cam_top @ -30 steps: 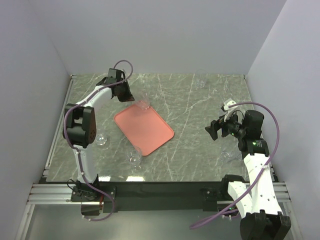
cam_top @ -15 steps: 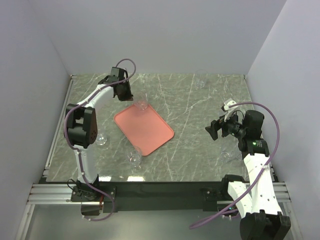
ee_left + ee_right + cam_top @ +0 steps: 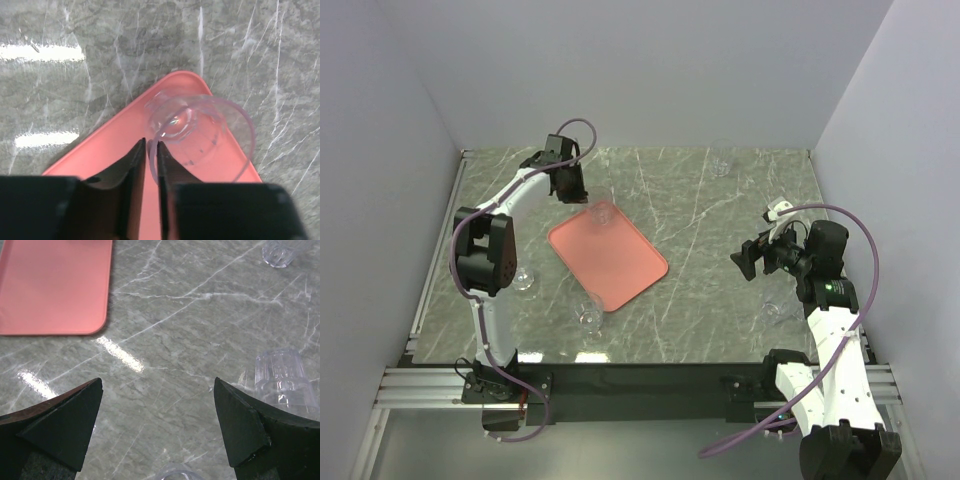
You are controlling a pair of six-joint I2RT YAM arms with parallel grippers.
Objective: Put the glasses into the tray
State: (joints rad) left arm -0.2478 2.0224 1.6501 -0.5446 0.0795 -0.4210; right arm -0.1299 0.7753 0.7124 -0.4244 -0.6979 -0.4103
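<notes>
The glass (image 3: 192,131) stands at the far corner of the tray (image 3: 115,150), its rim wall between the left end effector (image 3: 148,160) fingers, which are narrow with a slim gap; whether they grip it I cannot tell. Lifting off crooked could tip it over the rim. The left arm reaches far forward; the right end effector (image 3: 157,415) hovers wide and empty over the tabletop (image 3: 165,340).

Salmon-pink tray (image 3: 610,261), clear colourless glasses (image 3: 197,132), grey-green marble table (image 3: 720,300) with white veins, white arms with black joints and purple cables, black fingers (image 3: 60,422), pale lilac-grey walls.
</notes>
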